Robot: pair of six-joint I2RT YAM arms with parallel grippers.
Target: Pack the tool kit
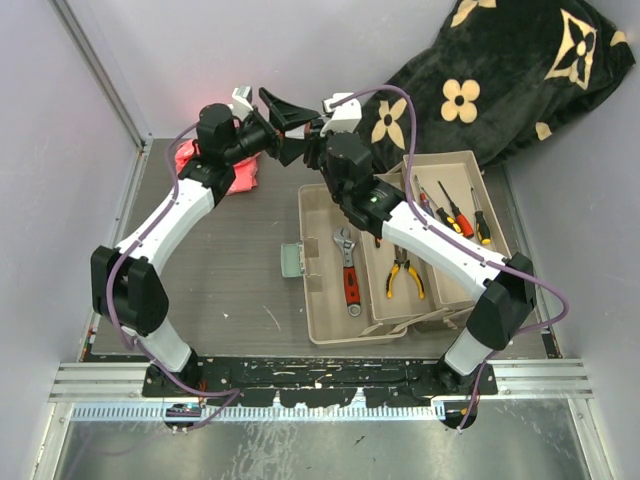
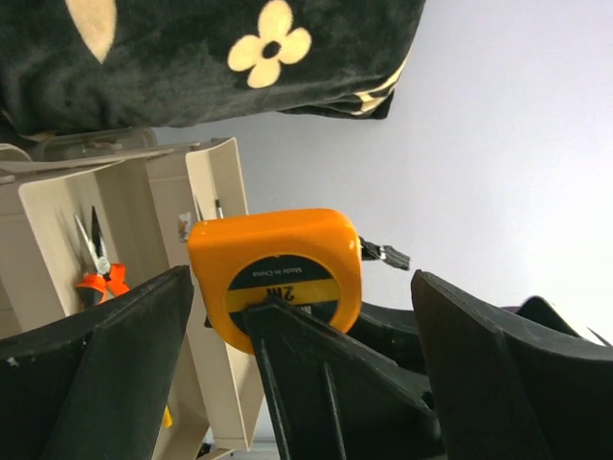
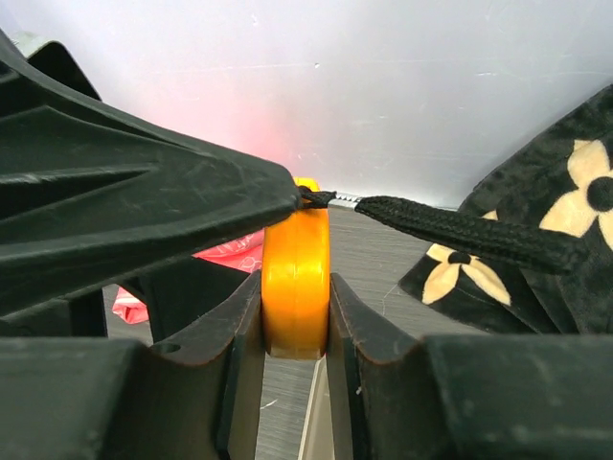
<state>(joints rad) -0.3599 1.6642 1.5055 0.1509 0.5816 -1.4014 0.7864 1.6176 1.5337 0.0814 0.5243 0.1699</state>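
The orange tape measure (image 3: 296, 278) is clamped between the pads of my right gripper (image 3: 296, 311), held in the air beyond the toolbox's far left corner. Its black strap (image 3: 460, 230) trails to the right. In the left wrist view the tape measure (image 2: 276, 273) sits between the wide-apart fingers of my left gripper (image 2: 302, 278), which is open around it. Both grippers meet at the back centre: left (image 1: 280, 125), right (image 1: 312, 145). The beige toolbox (image 1: 330, 325) lies open with a red wrench (image 1: 349, 270), yellow pliers (image 1: 403, 275) and screwdrivers (image 1: 455, 210) inside.
The black flower-patterned blanket (image 1: 500, 70) is heaped at the back right, behind the toolbox. A pink-red cloth (image 1: 240, 170) lies at the back left under the left arm. A small grey lid (image 1: 291, 261) sits at the toolbox's left edge. Walls enclose both sides.
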